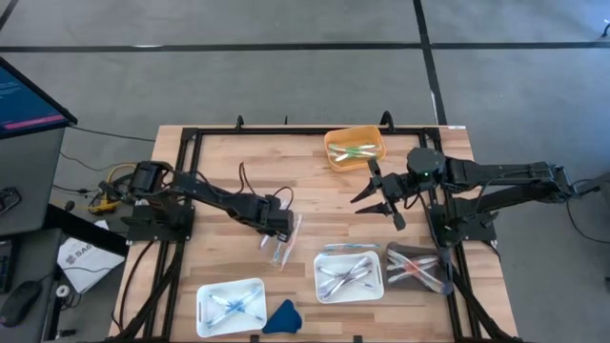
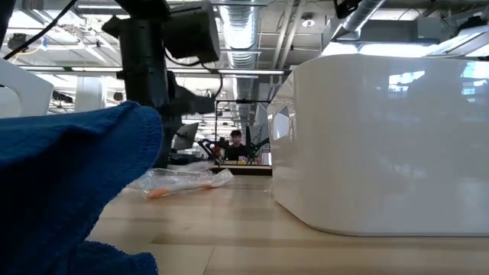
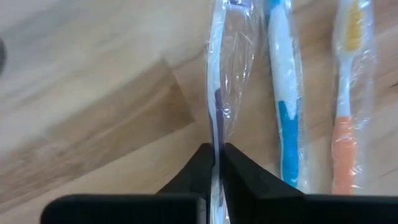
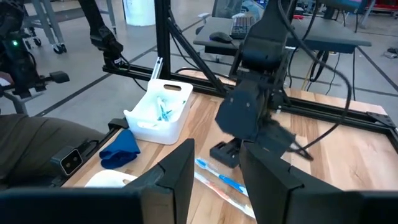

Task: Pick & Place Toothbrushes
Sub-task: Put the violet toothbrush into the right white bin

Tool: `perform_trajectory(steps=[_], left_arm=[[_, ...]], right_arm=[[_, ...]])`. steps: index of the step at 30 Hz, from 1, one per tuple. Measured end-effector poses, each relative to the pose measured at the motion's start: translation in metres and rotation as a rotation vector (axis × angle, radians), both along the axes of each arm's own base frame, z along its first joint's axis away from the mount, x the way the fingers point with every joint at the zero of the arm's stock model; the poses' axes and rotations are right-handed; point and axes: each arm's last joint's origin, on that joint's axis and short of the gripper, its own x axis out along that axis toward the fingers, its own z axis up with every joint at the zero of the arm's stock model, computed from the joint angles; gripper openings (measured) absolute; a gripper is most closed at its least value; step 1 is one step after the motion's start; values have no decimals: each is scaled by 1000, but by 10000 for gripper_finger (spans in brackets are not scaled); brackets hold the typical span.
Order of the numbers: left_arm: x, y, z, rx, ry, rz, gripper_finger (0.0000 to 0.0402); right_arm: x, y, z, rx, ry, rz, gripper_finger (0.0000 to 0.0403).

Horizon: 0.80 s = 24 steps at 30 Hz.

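left gripper [image 3: 217,152] jaws pinch one wrapped toothbrush [image 3: 219,81] (of three) | right gripper [image 4: 214,165] jaws parted, empty

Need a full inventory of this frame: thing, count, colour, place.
Wooden table: one, light wood.
Orange plastic bin: one, far edge, toothbrushes inside.
White plastic bins: two, near edge; the second right of it; toothbrushes in both.
Dark grey bin: one, near right, toothbrushes inside.
Wrapped toothbrushes: three loose at centre; purple, blue, orange.
Blue cloth lump: one, near edge.
Left hand: shut on purple toothbrush.
Right hand: raised right of centre, open, empty.
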Motion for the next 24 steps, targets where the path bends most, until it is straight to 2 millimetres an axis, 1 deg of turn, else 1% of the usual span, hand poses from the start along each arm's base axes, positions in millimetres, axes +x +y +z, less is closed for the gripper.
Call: perform_trajectory(steps=[4,10,15,21,24], left_arm=[[-3,-1,14,78,-37,-39,8],[-9,-10,45,260,-178,-97,8],[-7,-26,79,439,-408,-169,7],[7,-53,120,596,-746,-350,7],[14,-68,138,670,-923,-432,7]], right_arm=[[-3,0,-2,1,31,0,123],[-18,2,5,0,16,10,123],[-27,15,7,-5,-81,81,123],[-39,29,17,13,-266,163,123],[-40,38,16,25,-308,211,123]])
